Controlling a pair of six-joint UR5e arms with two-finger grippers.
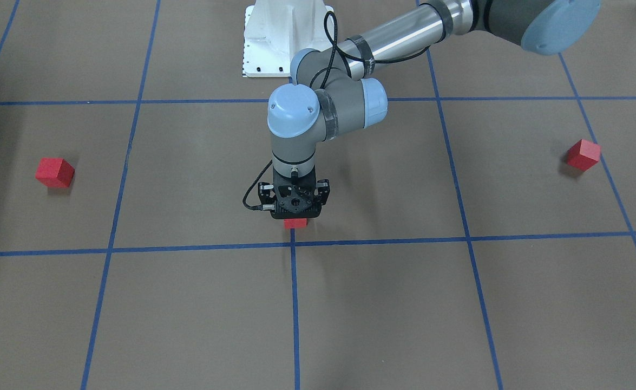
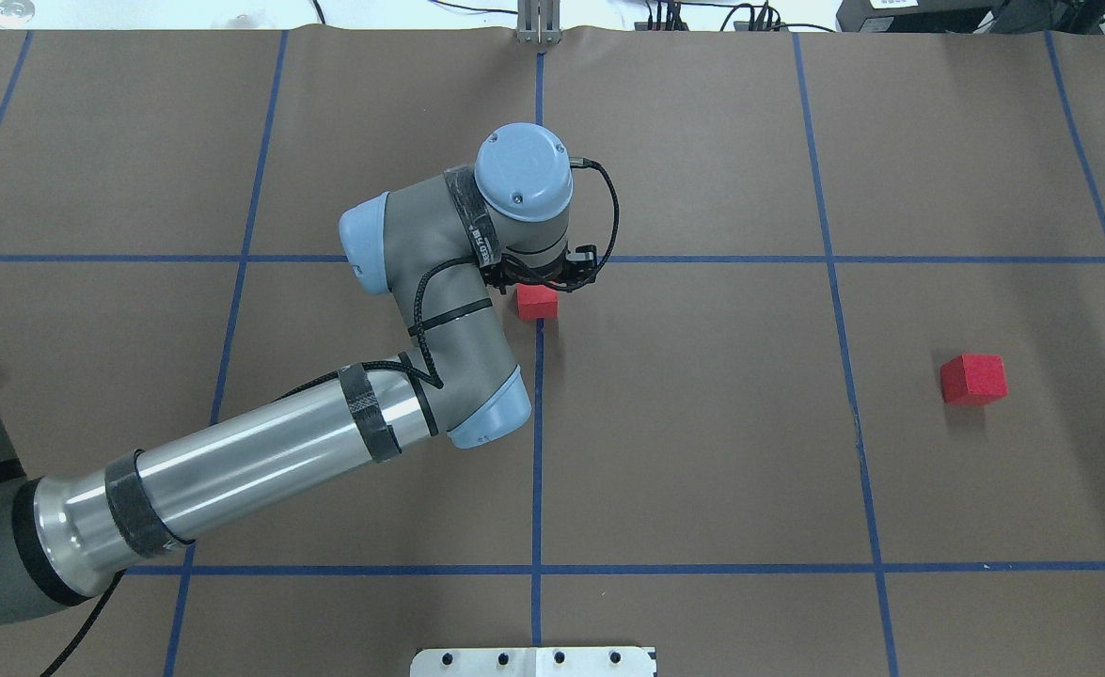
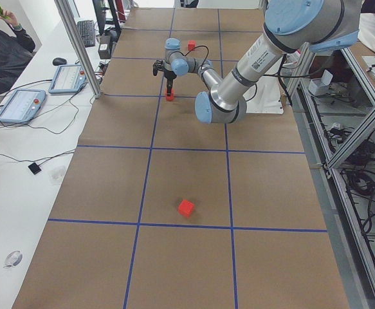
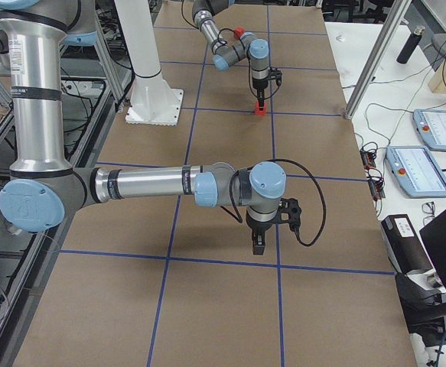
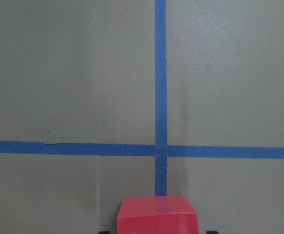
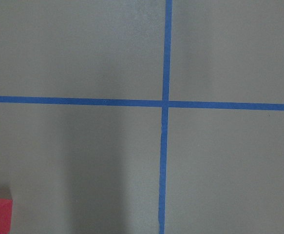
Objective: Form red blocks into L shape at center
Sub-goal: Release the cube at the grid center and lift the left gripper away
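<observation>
Beside center [image 5: 160, 149], red block [image 5: 158, 214] square to tape [image 5: 160, 73], left pincer [image 1: 295, 214] parted astride, right pincer [image 4: 258, 243] unclear

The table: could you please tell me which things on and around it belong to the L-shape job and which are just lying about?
Job: middle red block; left-side red block; right-side red block; center tape crossing; left gripper.
Lying about: white bolted base; teach pendants; computer mouse.
</observation>
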